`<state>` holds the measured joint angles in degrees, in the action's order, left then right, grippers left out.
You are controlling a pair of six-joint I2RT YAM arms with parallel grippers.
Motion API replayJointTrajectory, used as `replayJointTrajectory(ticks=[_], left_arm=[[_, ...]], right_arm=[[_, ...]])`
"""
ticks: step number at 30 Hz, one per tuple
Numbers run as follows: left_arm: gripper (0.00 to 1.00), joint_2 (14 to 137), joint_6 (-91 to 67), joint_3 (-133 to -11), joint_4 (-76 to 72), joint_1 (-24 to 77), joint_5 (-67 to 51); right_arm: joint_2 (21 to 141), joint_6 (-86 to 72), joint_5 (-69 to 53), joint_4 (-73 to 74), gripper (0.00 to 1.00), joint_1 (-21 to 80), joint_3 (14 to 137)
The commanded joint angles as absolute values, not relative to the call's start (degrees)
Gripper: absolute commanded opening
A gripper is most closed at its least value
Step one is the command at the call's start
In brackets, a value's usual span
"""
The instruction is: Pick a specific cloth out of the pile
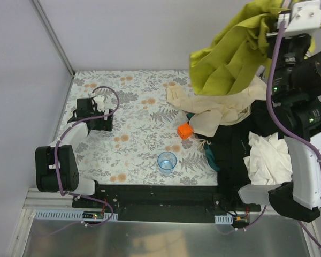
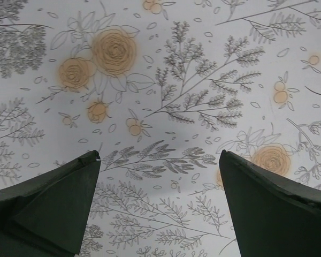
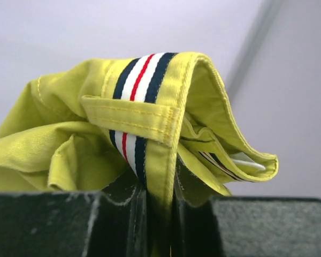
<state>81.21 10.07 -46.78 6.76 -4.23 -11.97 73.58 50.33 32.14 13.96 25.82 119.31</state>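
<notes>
The olive-yellow cloth (image 1: 232,56) hangs in the air at the top right, lifted clear above the pile (image 1: 241,134) of cream-beige, black, white and teal garments. My right gripper (image 1: 281,24) is shut on it. In the right wrist view the cloth (image 3: 166,155) is pinched between the two dark fingers by a seam, and its navy, white and red striped band (image 3: 142,75) folds over above. My left gripper (image 1: 99,104) rests low at the table's left, far from the pile. In the left wrist view it (image 2: 159,203) is open and empty over the floral tablecloth.
A blue cup (image 1: 167,161) stands near the table's front middle. An orange block (image 1: 185,131) lies at the pile's left edge. The floral tablecloth (image 1: 139,128) covers the table. Grey walls close the left and back sides.
</notes>
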Motion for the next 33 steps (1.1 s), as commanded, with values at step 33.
replayJointTrajectory(ticks=[33], left_arm=[[0.99, 78.6, 10.2, -64.2, 17.0, -29.8, 1.7]], right_arm=[[124.7, 18.1, -11.4, -11.2, 0.00, 65.6, 109.0]])
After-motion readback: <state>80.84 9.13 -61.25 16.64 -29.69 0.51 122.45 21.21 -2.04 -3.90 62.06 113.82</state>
